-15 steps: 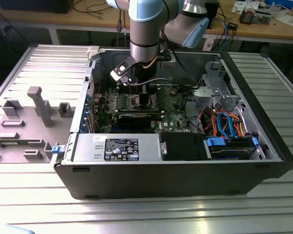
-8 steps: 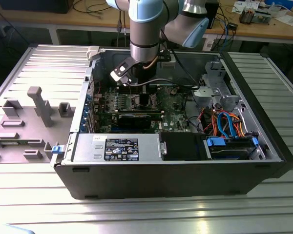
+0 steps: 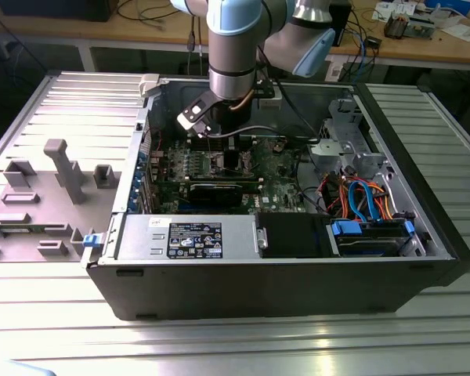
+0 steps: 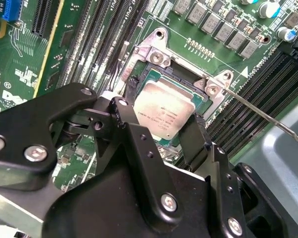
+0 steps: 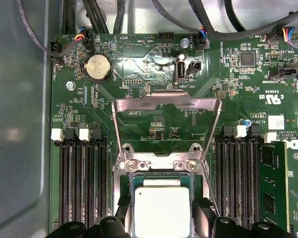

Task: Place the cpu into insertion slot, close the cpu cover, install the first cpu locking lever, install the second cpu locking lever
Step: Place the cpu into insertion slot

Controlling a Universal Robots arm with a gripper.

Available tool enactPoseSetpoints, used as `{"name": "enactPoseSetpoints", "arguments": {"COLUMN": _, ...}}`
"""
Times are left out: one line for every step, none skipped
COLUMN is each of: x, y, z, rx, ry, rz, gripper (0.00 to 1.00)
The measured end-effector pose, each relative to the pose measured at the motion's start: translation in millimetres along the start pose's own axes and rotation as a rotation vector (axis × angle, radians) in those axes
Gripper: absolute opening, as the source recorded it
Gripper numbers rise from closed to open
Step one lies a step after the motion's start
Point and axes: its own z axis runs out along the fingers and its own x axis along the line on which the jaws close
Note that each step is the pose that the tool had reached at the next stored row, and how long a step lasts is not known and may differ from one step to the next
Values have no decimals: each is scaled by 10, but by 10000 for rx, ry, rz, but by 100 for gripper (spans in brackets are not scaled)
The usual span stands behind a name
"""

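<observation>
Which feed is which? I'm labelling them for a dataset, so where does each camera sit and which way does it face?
Exterior view: off the arm, above the open computer case, looking down into it; the arm shows.
First wrist view: on the wrist, facing straight down on the motherboard and raised cpu cover; the gripper shows.
Second wrist view: on the wrist, looking slantwise at the socket; the gripper shows large.
Both wrist views share the cpu at the socket.
</observation>
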Motion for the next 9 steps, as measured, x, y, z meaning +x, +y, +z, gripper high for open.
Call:
{"name": "enactPoseSetpoints", "arguments": {"x": 0, "y": 0, "z": -6, "rx": 6, "ry": 0, "rz": 0, "gripper": 62}}
{"name": "enactPoseSetpoints", "arguments": {"x": 0, "y": 1, "z": -13, "rx": 13, "ry": 1, "rz": 0, "gripper": 62}}
{"name": "enactPoseSetpoints", "arguments": {"x": 0, "y": 1, "z": -19, "rx": 18, "ry": 1, "rz": -1, "gripper": 62}}
{"name": "enactPoseSetpoints", "arguments": {"x": 0, "y": 1, "z": -28, "rx": 27, "ry": 2, "rz": 0, "gripper": 62}}
{"name": "enactPoseSetpoints", "arguments": {"x": -1, "y": 2, "z": -38, "rx": 37, "ry": 1, "rz": -1, "gripper": 62}}
{"name": "enactPoseSetpoints", "arguments": {"x": -1, "y": 4, "z": -67, "rx": 71, "ry": 2, "rz": -2, "gripper": 62}}
{"name": "enactPoseSetpoints", "arguments": {"x": -1, "y": 6, "z": -86, "rx": 96, "ry": 1, "rz": -3, "gripper": 62}}
{"name": "enactPoseSetpoints", "arguments": {"x": -2, "y": 6, "z": -112, "rx": 124, "ry": 2, "rz": -2, "gripper": 62}}
{"name": "enactPoseSetpoints", "arguments": {"x": -2, "y": 8, "z": -132, "rx": 150, "ry": 2, "rz": -4, "gripper": 62}}
